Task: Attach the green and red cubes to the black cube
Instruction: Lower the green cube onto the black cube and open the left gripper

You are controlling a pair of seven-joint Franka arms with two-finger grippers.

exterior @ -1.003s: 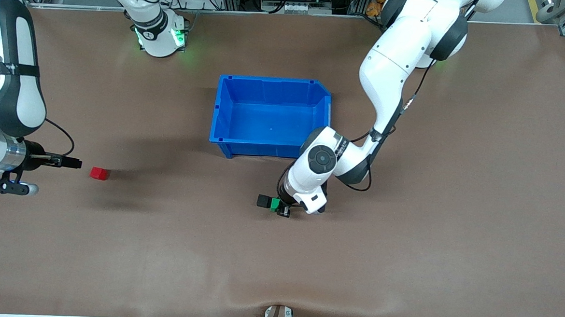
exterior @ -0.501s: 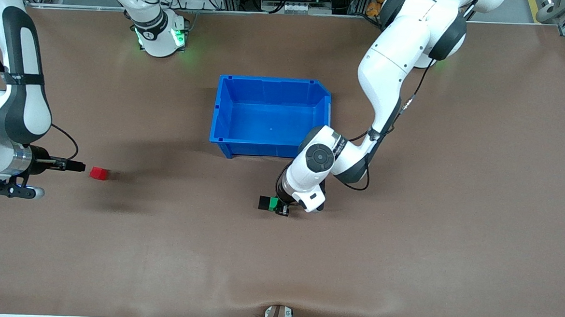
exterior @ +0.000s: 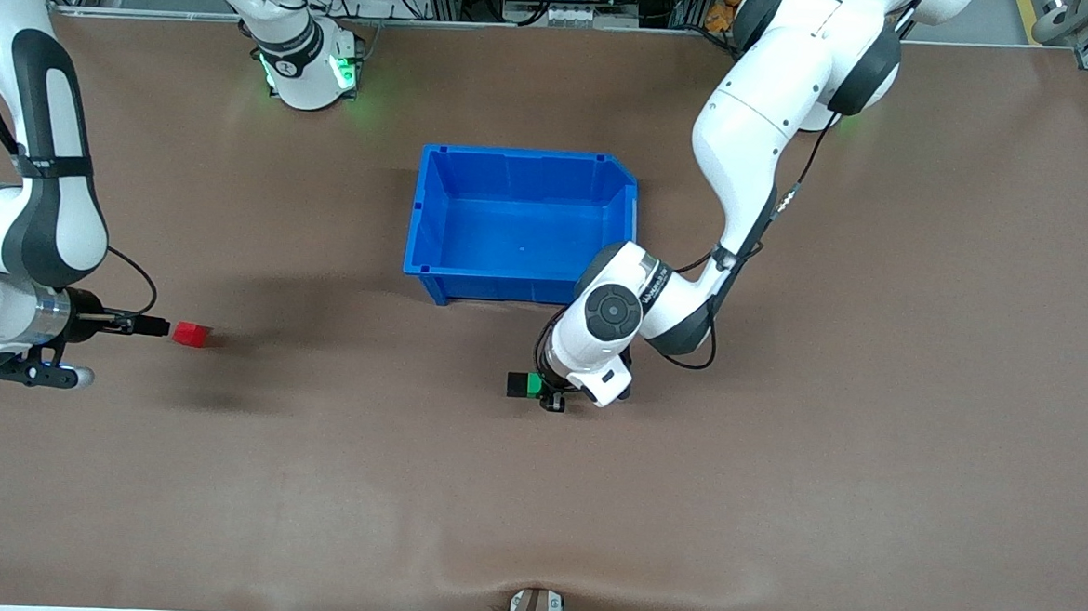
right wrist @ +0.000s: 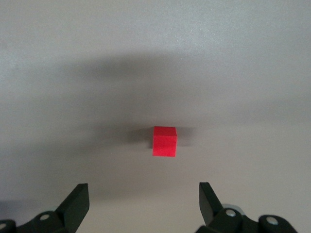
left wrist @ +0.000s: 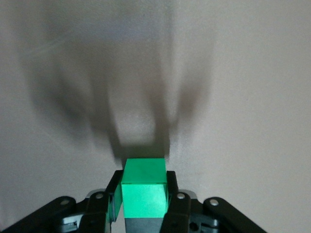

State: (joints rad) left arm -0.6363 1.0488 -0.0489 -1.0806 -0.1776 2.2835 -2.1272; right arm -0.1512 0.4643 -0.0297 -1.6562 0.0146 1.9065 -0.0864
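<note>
You are getting bright, even light from above; soft fuzzy shadows are lying on the flat brown table (exterior: 776, 504).

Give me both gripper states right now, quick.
Left gripper: shut on the green cube, beside the black cube.
Right gripper: open, holding nothing, next to the red cube.

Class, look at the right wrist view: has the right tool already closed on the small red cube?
No: the small red cube lies alone on the table, ahead of the right tool, whose fingers stand wide apart.
</note>
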